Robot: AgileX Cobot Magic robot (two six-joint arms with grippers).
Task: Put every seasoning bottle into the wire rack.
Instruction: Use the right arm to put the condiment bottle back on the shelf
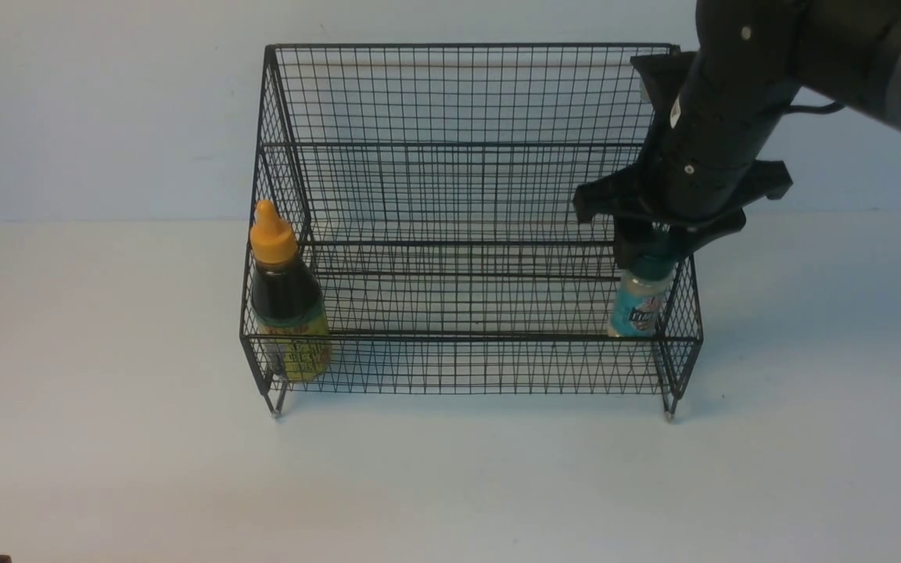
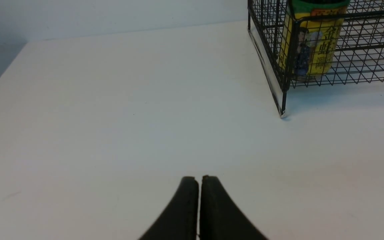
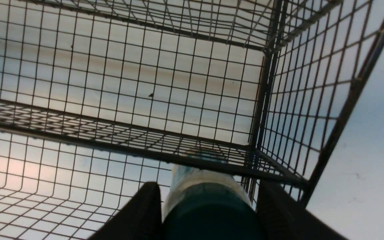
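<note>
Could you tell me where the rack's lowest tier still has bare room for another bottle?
The wire rack front tier is bare between the dark-liquid bottle at its left end and the small jar at its right end. The right corner is crowded by the right gripper.

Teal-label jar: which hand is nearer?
Right. The right hand straddles the teal-label jar at its lid, in the wire rack. The left hand hangs shut over bare table, well away.
</note>
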